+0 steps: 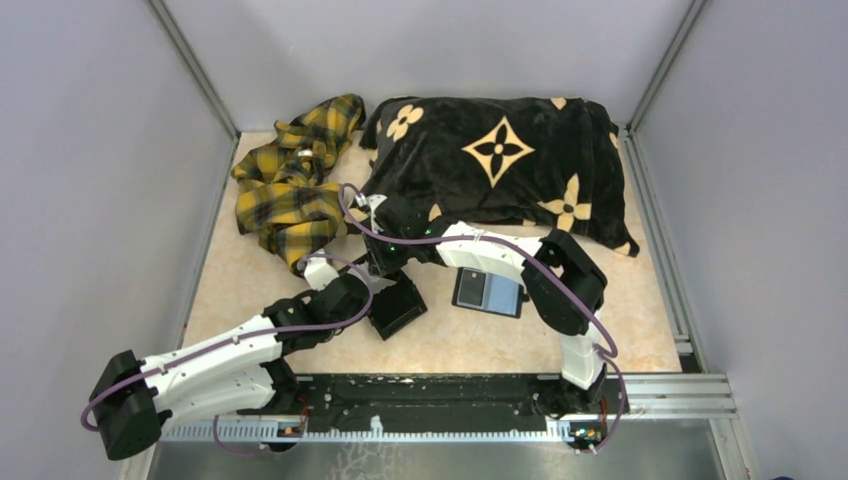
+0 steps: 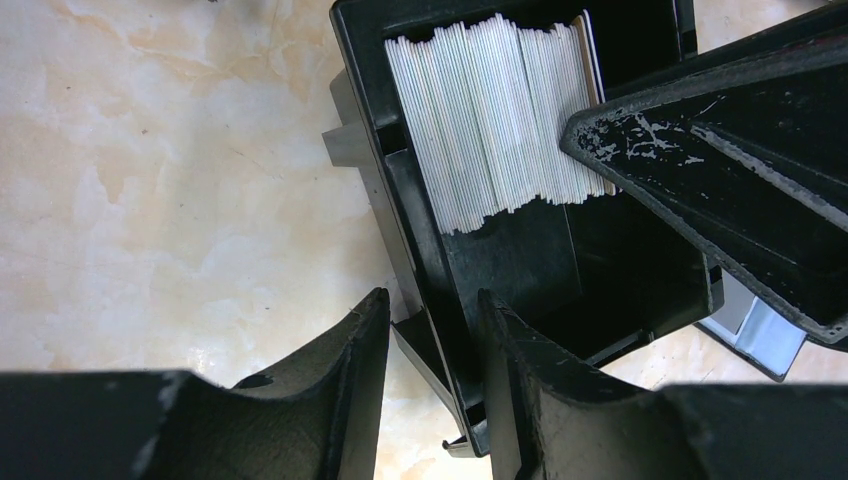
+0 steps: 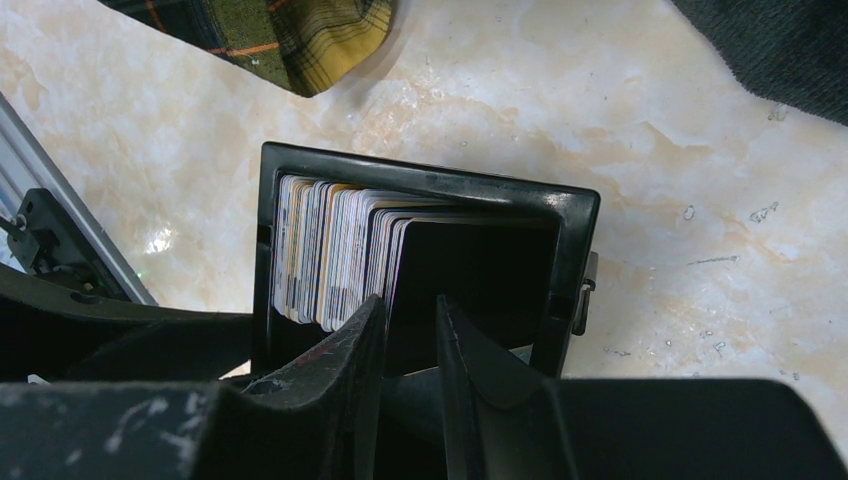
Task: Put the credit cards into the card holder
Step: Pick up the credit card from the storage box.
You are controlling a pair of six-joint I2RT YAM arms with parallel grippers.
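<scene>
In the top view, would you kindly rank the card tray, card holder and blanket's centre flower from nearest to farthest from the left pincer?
1. Card tray, right at the left pincer.
2. Card holder, to its right.
3. Centre flower, far back right.

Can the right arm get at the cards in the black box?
Probably yes. The right gripper hangs at the cards in the open black tray; nothing covers them. The left gripper only clamps its wall.

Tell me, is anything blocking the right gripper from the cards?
Nothing visible is. The right gripper is down inside the black tray, right beside the credit cards standing on edge there.
</scene>
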